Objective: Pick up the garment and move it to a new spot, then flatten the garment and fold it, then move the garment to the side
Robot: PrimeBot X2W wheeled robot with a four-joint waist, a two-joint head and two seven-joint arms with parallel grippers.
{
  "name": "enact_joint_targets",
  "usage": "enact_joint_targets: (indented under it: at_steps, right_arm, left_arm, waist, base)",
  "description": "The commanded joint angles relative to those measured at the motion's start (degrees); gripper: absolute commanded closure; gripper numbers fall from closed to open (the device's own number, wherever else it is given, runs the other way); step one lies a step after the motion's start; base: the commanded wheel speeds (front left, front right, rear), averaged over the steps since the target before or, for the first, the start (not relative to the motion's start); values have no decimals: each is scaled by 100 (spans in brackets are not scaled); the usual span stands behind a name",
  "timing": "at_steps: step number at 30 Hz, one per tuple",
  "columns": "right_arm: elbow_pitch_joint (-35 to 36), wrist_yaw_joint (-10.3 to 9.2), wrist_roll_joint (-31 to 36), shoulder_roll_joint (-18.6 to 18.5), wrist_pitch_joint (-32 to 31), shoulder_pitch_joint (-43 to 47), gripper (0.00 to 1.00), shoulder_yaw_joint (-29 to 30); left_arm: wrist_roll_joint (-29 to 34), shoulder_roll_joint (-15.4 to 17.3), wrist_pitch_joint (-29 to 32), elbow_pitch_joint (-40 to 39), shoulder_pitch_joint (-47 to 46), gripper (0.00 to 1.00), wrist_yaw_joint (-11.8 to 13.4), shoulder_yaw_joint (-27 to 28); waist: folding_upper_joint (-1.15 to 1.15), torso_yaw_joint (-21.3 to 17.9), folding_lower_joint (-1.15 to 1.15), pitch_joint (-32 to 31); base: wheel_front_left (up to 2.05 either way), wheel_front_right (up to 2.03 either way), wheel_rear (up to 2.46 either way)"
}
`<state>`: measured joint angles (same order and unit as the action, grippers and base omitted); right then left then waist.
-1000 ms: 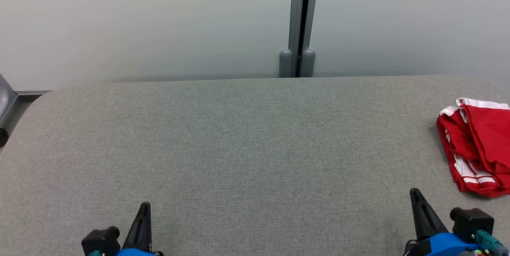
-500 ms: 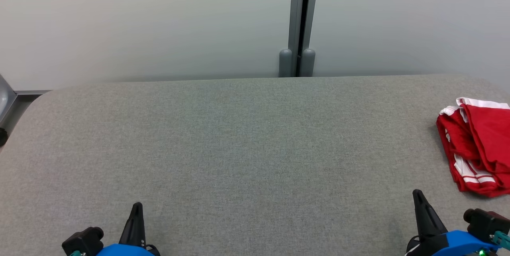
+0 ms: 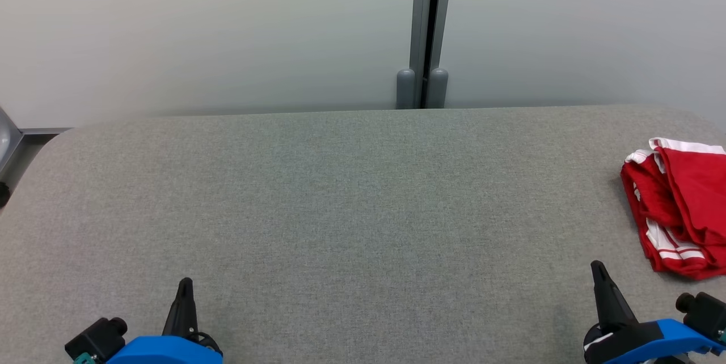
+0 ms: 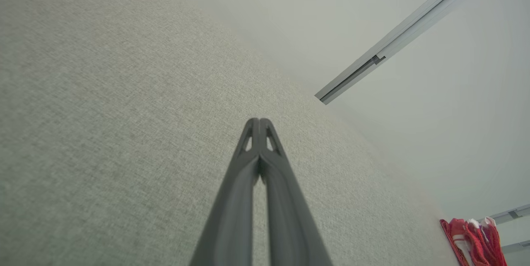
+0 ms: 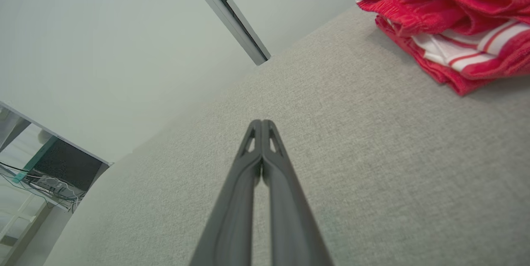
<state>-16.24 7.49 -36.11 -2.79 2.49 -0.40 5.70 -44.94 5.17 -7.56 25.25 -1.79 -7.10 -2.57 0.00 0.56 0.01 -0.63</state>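
Observation:
The garment (image 3: 680, 205) is red with white stripes and lies folded in a bundle at the right edge of the grey table (image 3: 340, 211). It also appears in the right wrist view as the garment (image 5: 451, 30) at the upper right, and small in the left wrist view as the garment (image 4: 472, 241). My left gripper (image 3: 184, 284) is shut and empty near the table's front left. My right gripper (image 3: 596, 266) is shut and empty at the front right, a short way in front of the garment and apart from it. Both wrist views show the fingers pressed together, left gripper (image 4: 258, 122) and right gripper (image 5: 261, 123).
A pale wall with a grey vertical post (image 3: 428, 29) stands right behind the table. A metal edge (image 3: 8, 143) shows past the table's left corner. Shelving with cables (image 5: 45, 179) lies beyond the table in the right wrist view.
Both grippers have drifted outward and slightly forward, away from me, the left one to the left, the right one to the right. The garment has not moved.

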Motion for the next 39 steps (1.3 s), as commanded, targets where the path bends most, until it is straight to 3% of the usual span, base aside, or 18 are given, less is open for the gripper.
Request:
enact_joint_targets:
  at_steps: [1,39]
  right_arm:
    - [93,0,-214,-23,-33,-168,100,13]
    - [174,1,-2936,-20,-476,-404,100,55]
  left_arm:
    - [-162,8,51,-130,-196,100,-16,55]
    - [-2460,-107,744,-644,-349,100,-37,501]
  waist:
    - [0,0,0,1]
    - [0,-22,0,33]
  base:
    - [0,0,0]
    - [0,0,0]
